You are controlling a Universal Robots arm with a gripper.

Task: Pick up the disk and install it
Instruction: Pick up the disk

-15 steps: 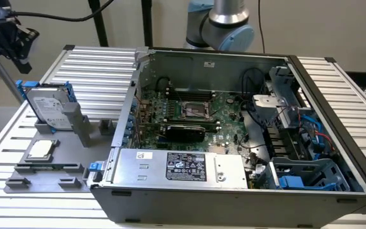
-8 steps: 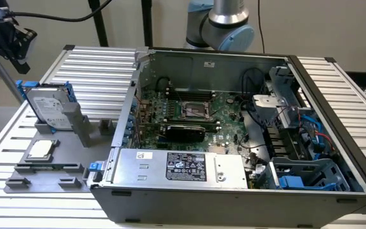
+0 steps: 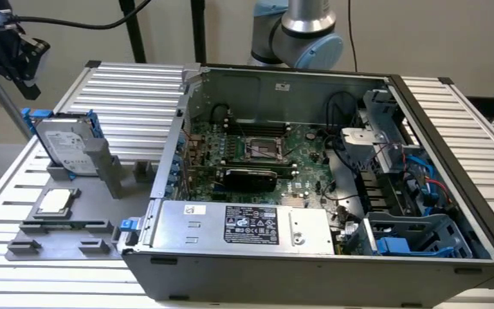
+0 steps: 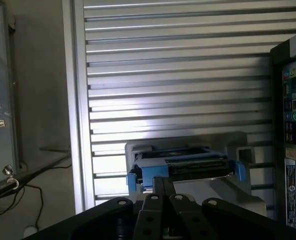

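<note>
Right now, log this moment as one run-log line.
gripper: clear of silver-grey hard drive in blue plastic carrier | drive: standing in grey holder | installed: no

Silver-and-blue arm joint [image 3: 303, 29] upright at the exterior view's top centre, black gripper [image 3: 22, 67] held high at the exterior view's far left, tilted downward

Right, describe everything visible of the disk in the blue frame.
The flat rectangular silver-grey hard drive carries a white printed label and sits clipped in a bright blue plastic frame. It stands on edge, leaning back, slotted into a grey plastic stand on the ribbed aluminium table, at the exterior view's left of the open grey computer case. The black gripper hangs apart from it, higher up.
</note>
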